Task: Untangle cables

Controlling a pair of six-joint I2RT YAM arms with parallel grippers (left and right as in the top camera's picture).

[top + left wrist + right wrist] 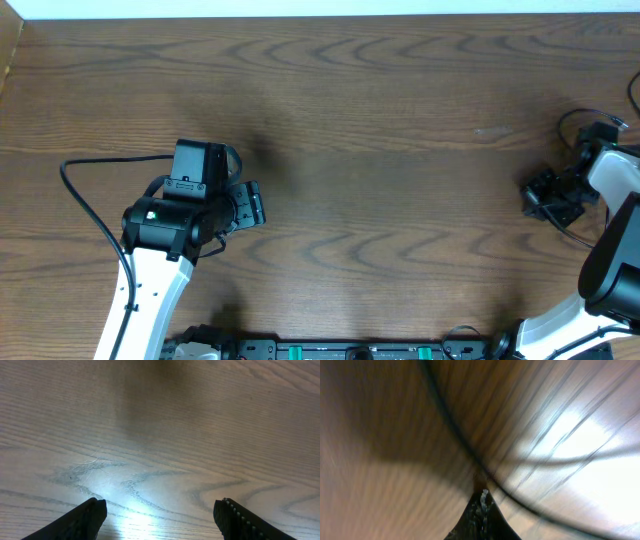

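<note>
My right gripper (540,197) is at the far right edge of the table. In the right wrist view its jaws (482,494) are pressed together. A thin black cable (451,435) runs from the top left down to the fingertips and on to the lower right, and it looks pinched at the tip. This view is motion-blurred. From overhead a thin black cable (572,229) shows just below this gripper. My left gripper (252,205) is open and empty over bare wood at the left; its jaws (160,510) hold nothing. No white or grey cable is in view.
The wooden table (400,130) fills the view. The left arm's own thick black cable (80,195) loops out to the left. A black loop (572,122) arches above the right wrist. The arm bases stand along the front edge.
</note>
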